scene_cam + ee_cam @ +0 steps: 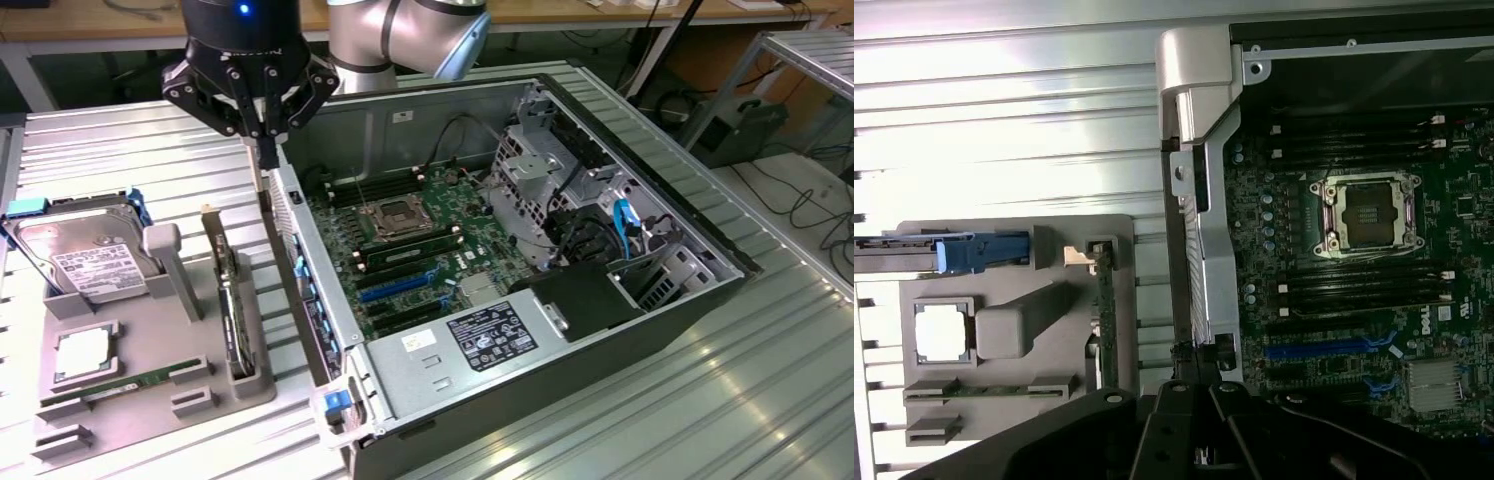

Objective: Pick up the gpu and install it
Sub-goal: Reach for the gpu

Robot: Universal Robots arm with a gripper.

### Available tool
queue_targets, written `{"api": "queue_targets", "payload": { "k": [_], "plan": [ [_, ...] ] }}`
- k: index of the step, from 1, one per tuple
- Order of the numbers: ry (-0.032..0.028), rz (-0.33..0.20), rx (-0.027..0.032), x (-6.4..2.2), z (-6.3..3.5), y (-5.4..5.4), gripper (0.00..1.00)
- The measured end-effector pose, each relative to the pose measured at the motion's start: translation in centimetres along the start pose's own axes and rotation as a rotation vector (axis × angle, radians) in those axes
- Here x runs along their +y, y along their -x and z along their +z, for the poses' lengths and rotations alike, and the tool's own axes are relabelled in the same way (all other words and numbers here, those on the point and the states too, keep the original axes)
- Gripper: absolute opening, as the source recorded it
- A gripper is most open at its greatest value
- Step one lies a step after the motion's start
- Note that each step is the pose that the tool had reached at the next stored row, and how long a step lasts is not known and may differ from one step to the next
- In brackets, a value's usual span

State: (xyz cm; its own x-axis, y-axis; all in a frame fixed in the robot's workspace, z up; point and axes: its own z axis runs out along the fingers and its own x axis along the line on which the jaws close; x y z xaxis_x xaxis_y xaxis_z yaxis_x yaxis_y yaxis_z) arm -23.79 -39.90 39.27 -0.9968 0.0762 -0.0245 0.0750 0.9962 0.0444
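The gpu (238, 318) is a slim black card standing on edge in a slot of the grey holder tray (147, 410), with its metal bracket strip at the far end. From the wrist camera the gpu (1106, 320) appears edge-on. My gripper (267, 150) hangs shut above the rear wall of the open computer case (694, 300), beyond the card's far end and higher than it, with nothing between its fingers. The wrist view has the shut gripper (1199, 450) over the case's rear panel (1209, 270). The motherboard (414, 250) lies exposed with blue expansion slots (394, 285).
The tray also holds a silver hard drive (80, 255) with blue rails, a CPU (83, 352) and a green RAM stick (114, 385). Inside the case are a power supply (487, 340) and a drive cage (547, 170). Ribbed metal tabletop (747, 400) surrounds everything.
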Motion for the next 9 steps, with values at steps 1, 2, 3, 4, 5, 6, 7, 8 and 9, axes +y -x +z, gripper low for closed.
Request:
{"api": "queue_targets", "payload": {
  "k": [1, 2, 3, 4, 5, 6, 7, 8, 9],
  "plan": [
    [0.0000, 0.000, 0.0000, 0.00, 0.00, -0.02, 0.11],
    [0.0000, 0.000, 0.0000, 0.00, 0.00, -0.05, 0.11],
    [0.0000, 0.000, 0.0000, 0.00, 0.00, -0.09, 0.11],
    [0.0000, 0.000, -0.0001, -0.01, 0.00, -0.12, 0.11],
    [0.0000, 0.000, 0.0000, -0.01, 0.00, -0.14, 0.11],
    [0.0000, 0.000, 0.0000, -0.01, 0.00, -0.16, 0.11],
    [-0.0001, 0.000, 0.0000, -0.01, -0.01, -0.18, 0.11],
    [0.0000, 0.000, 0.0000, -0.01, 0.00, -0.20, 0.11],
    [0.0000, 0.000, 0.0000, -0.02, 0.00, -0.22, 0.11]
  ]
}}
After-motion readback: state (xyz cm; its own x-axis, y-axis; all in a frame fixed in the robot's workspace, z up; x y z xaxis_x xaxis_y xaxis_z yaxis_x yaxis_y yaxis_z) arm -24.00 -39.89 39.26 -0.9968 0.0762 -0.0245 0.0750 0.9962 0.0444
